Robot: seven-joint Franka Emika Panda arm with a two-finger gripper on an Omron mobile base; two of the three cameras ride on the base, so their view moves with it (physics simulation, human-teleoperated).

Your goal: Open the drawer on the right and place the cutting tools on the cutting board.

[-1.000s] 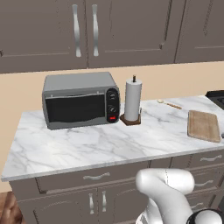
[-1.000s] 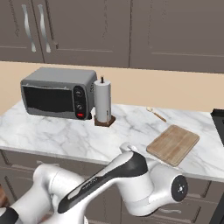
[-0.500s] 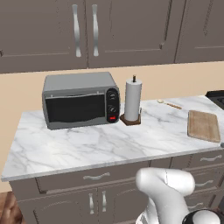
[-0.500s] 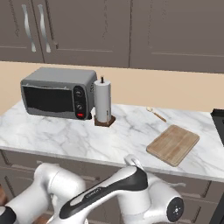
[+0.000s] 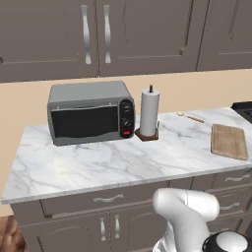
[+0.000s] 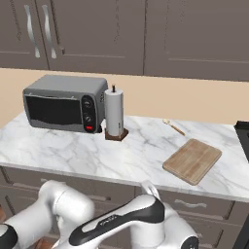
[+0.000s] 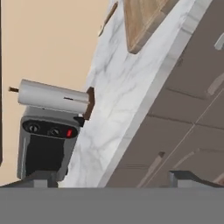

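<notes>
Drawer [image 5: 235, 178] on the right sits shut under the counter [image 5: 123, 162], so bring your wide-open gripper [image 7: 113, 177] square onto its pull before tugging straight outward.

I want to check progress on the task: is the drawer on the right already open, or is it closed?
Closed. The drawer front sits flush with the neighbouring cabinet fronts below the counter edge, with no gap showing.

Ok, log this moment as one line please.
end effector: open, empty | shallow grey-brown drawer: closed | light-brown wooden cutting board: bare
</notes>
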